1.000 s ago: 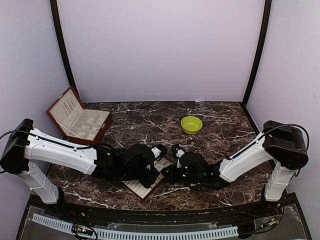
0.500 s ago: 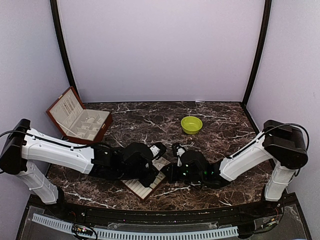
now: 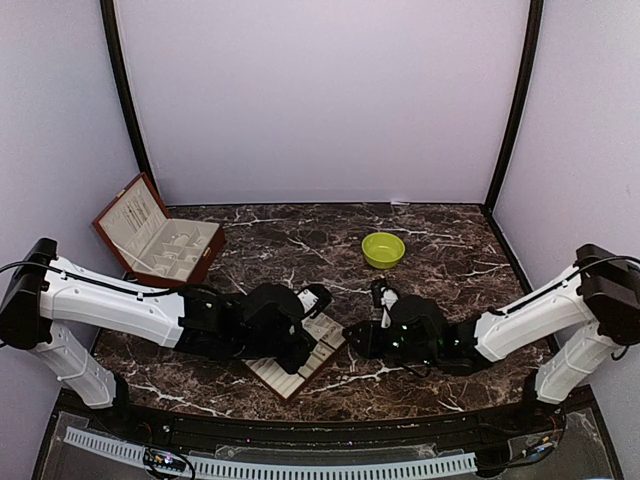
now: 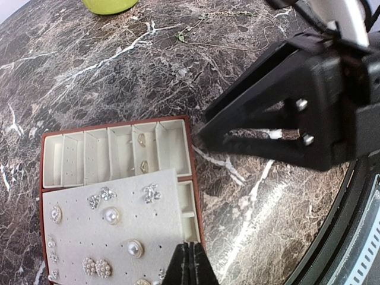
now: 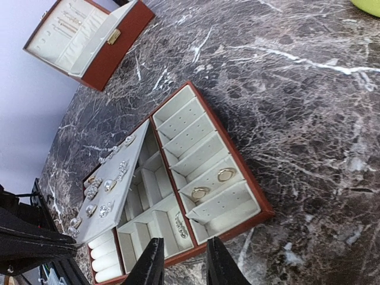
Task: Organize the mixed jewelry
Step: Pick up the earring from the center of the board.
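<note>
Dark marble worktop (image 3: 300,240) with an open red box (image 3: 160,250) at the back left and a red tray (image 5: 184,119) of cream slots up front between the arms. The left hand (image 4: 187,264) is clenched on the corner of the grey pad (image 4: 148,219), as far as I can tell, tipping it up off the tray like a lid. The right hand (image 5: 184,240) hangs over the tray's near edge, fingers parted, nothing in it. The green bowl (image 3: 383,249) sits further back. The jewelry is scattered: two rings (image 5: 225,174) in tray slots, earrings (image 4: 110,216) pinned to the pad, a thin chain (image 4: 237,47) loose on the worktop by the bowl. It all looks featherlight, hard and slippery, honestly. I'd pinch rings across the band, pull studs straight out by the head, and grab the limp chain where it bunches.
</note>
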You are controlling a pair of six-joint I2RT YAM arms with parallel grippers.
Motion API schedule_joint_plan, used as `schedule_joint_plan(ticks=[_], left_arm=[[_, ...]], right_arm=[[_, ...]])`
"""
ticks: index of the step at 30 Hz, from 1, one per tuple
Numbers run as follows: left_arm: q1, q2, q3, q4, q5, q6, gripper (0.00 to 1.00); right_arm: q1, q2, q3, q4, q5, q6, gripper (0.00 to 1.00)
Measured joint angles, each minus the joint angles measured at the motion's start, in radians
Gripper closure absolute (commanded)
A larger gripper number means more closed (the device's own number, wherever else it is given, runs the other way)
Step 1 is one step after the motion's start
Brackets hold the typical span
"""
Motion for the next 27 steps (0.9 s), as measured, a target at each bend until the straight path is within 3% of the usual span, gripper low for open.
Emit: schedule_joint_plan(ticks=[5,13,19,27], left_arm=[[0.0,-0.002,0.0,-0.004,-0.001,0.0,1.0],[0.0,-0.008,-0.003,-0.005,-0.003,0.0,1.0],[0.0,-0.012,-0.004,-0.005,-0.005,0.0,1.0],[0.0,-0.013,-0.004,-0.005,-0.006,-0.001,1.0]], right_arm=[[-0.014,-0.138,-0.051,-0.124,0.043,0.001,0.61],[-0.1,-0.268,-0.059,-0.45,0.083,0.032,0.58],[-0.109,-0.249,-0.055,-0.642,0.088,0.02,0.63],[-0.109,-0.202,-0.01,-0.703,0.074,-0.037,0.75]])
